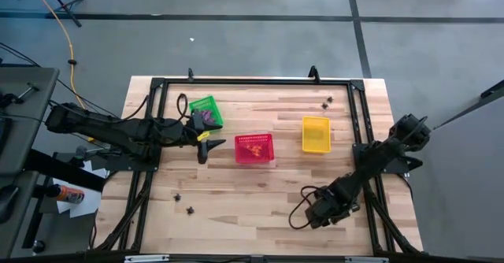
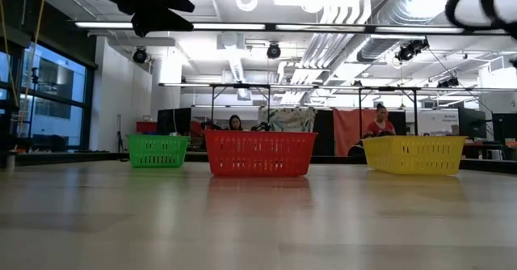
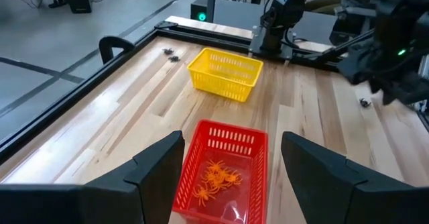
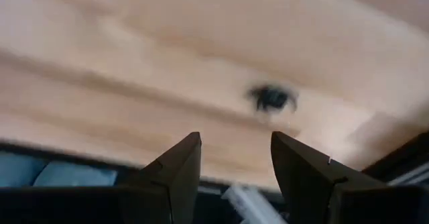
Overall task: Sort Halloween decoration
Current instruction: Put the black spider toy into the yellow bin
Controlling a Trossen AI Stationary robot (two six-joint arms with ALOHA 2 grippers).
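Note:
Three mesh baskets stand in a row: green [image 1: 206,112], red [image 1: 254,148] and yellow [image 1: 316,134]. Orange trinkets [image 3: 214,177] lie on the red basket's floor, and purple ones [image 1: 209,118] in the green. Black trinkets lie on the table at the far right [image 1: 329,101] and near left [image 1: 189,209]. My left gripper [image 1: 203,146] hangs open between the green and red baskets, above the table. My right gripper [image 1: 313,214] is open near the table's near right, tilted down, with nothing between its fingers [image 4: 174,177]. A black trinket [image 4: 271,98] lies on the wood just ahead of it.
A black metal frame [image 1: 252,82] runs around the table's work area. A loose cable loop [image 1: 299,209] hangs beside the right gripper. Bare wood lies between the baskets and the near edge. People sit in the room beyond the far edge [image 2: 380,123].

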